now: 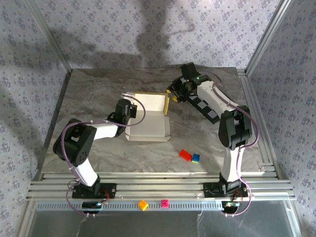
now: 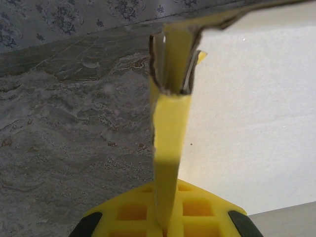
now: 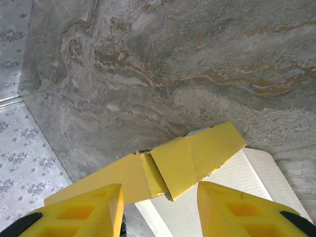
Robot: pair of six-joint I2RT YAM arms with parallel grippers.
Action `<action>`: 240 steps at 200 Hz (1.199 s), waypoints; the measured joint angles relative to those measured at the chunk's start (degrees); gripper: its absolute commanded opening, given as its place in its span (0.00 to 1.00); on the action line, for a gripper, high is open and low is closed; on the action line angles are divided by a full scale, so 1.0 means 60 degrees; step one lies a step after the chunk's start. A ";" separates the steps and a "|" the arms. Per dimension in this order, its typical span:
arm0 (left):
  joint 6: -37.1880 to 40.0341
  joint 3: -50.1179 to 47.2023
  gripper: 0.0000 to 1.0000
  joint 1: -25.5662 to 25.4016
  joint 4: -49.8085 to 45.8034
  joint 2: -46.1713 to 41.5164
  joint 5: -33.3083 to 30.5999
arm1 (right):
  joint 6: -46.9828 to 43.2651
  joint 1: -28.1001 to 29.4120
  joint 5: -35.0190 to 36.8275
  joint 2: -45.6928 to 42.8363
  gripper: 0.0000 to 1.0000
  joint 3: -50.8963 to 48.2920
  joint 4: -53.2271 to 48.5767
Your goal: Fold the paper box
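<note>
Your left claw [image 2: 160, 219] is pinched shut on an upright yellow side wall of the paper box [image 1: 148, 123], with the white inside face just to its right. Your right claw [image 3: 159, 200] stands apart, holding nothing. A yellow end flap [image 3: 197, 155] sits just ahead of its tips, with bare surface [image 3: 197, 49] beyond. Judgement: roughly half-formed. Some walls are up, flaps look untucked, and one panel looks flat.

The top external camera looks down from above and behind the arm bases over the whole table [image 1: 123, 158]. The left wrist camera sits tight against the left edge of the paper box [image 1: 147, 121]. The right wrist camera looks down from close above its far-right corner. All three views share that box.
</note>
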 measured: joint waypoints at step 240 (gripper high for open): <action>0.0397 0.0521 0.00 0.0353 -0.1861 -0.0178 0.1188 | -0.4404 0.0452 0.1650 -0.1479 0.47 0.0237 -0.0430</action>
